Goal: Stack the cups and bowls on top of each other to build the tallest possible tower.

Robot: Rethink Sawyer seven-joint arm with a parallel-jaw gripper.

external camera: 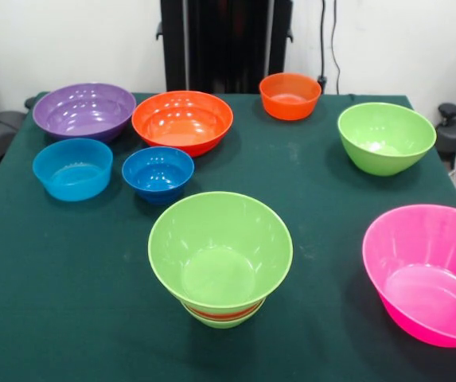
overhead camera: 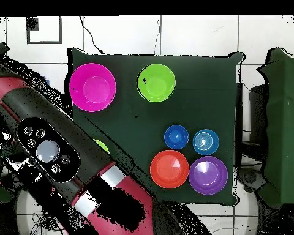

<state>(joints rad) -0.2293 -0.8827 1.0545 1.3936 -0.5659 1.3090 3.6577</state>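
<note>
Pose: my red and black arm (overhead camera: 57, 159) lay slantwise over one corner of the green-clothed table (external camera: 68, 318) in the overhead view, with the round button panel facing up. The front view showed none of it. My gripper was not visible in either view, so I could not tell whether it was clamped, released or holding anything.

Tower: the stack of glossy plastic bowls (external camera: 220, 263) stood at the near middle of the front view, with a wide lime green bowl on top, an orange band under it and a green base.

Hidden or cut off:
- In the overhead view the arm covered the small orange plastic bowl (external camera: 290, 95) and left only a sliver of the medium lime green plastic bowl (external camera: 386, 137).
- The big pink plastic bowl (external camera: 430, 270) was cut off by the right edge of the front view.
- I could not count the bowls inside the stack.

Layout: the wide purple plastic bowl (external camera: 84, 110) and the wide orange plastic bowl (external camera: 182, 121) sat just beside each other at the far left. The light blue plastic bowl (external camera: 72, 169) and the small dark blue footed bowl (external camera: 157, 172) were just in front of them.

Room: open cloth lay between the tower and the medium lime green bowl, and at the near left corner. The pink bowl sat close to the table's right edge, and the purple one close to the far left edge.
</note>
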